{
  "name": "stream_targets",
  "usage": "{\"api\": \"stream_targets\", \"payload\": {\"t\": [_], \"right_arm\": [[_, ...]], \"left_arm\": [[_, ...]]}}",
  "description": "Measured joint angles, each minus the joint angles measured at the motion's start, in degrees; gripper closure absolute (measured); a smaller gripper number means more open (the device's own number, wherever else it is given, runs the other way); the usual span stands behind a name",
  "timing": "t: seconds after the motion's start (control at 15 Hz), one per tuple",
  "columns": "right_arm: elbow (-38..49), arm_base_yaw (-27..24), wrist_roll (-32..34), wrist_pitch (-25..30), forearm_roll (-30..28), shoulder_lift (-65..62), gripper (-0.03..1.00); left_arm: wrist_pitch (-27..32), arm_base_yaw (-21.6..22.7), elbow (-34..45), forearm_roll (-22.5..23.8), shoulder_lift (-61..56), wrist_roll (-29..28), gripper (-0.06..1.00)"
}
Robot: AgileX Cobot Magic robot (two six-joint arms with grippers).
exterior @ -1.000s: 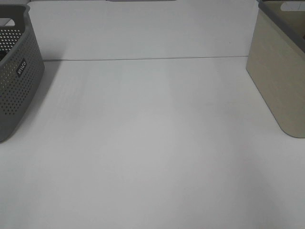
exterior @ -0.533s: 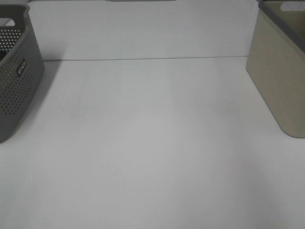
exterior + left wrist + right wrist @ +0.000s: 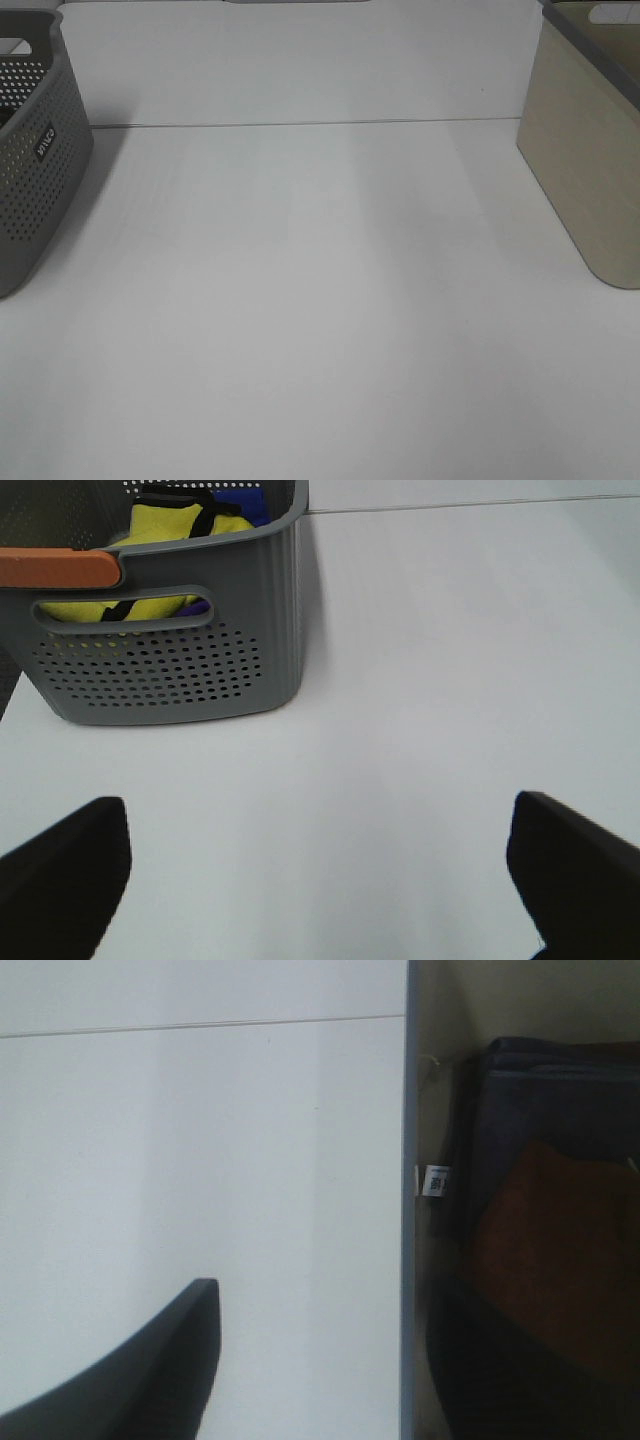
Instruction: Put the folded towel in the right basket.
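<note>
The right basket is beige with a grey rim and stands at the table's right edge. In the right wrist view its wall runs upright, and a folded dark blue towel with a small white tag lies inside, with a brown-orange cloth on top of it. My right gripper is open and empty, with one finger outside the wall and the other inside over the cloth. My left gripper is open and empty above bare table. Neither gripper shows in the exterior high view.
A grey perforated basket stands at the table's left edge. In the left wrist view the grey basket holds yellow and blue items. The white table lies between the two baskets.
</note>
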Motion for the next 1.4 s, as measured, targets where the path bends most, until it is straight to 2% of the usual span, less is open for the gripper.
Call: {"api": "stream_targets", "payload": {"t": [0.13, 0.33, 0.47, 0.53, 0.6, 0.67, 0.8, 0.93, 1.13, 1.4], "right_arm": [[2.01, 0.0, 0.92, 0.0, -0.92, -2.98, 0.39], [11.29, 0.0, 1.2, 0.0, -2.18, -11.97, 0.39], [22.17, 0.0, 1.89, -0.06, -2.69, -20.11, 0.39], [33.12, 0.0, 1.89, -0.06, -2.92, -28.71, 0.39], [39.48, 0.0, 1.89, -0.06, -3.21, -32.83, 0.39], [42.69, 0.0, 1.89, -0.06, -3.32, -35.12, 0.39], [56.78, 0.0, 1.89, -0.06, -3.9, -46.07, 0.39], [66.69, 0.0, 1.89, -0.06, -4.07, -55.06, 0.39], [76.26, 0.0, 1.89, -0.06, -5.04, -66.98, 0.39], [84.51, 0.0, 1.89, -0.57, -9.68, -84.57, 0.39]], "left_arm": [[0.0, 0.0, 0.0, 0.0, 0.0, 0.0, -0.03], [0.0, 0.0, 0.0, 0.0, 0.0, 0.0, -0.03], [0.0, 0.0, 0.0, 0.0, 0.0, 0.0, -0.03], [0.0, 0.0, 0.0, 0.0, 0.0, 0.0, -0.03], [0.0, 0.0, 0.0, 0.0, 0.0, 0.0, -0.03], [0.0, 0.0, 0.0, 0.0, 0.0, 0.0, -0.03], [0.0, 0.0, 0.0, 0.0, 0.0, 0.0, -0.03], [0.0, 0.0, 0.0, 0.0, 0.0, 0.0, -0.03], [0.0, 0.0, 0.0, 0.0, 0.0, 0.0, -0.03], [0.0, 0.0, 0.0, 0.0, 0.0, 0.0, -0.03]]}}
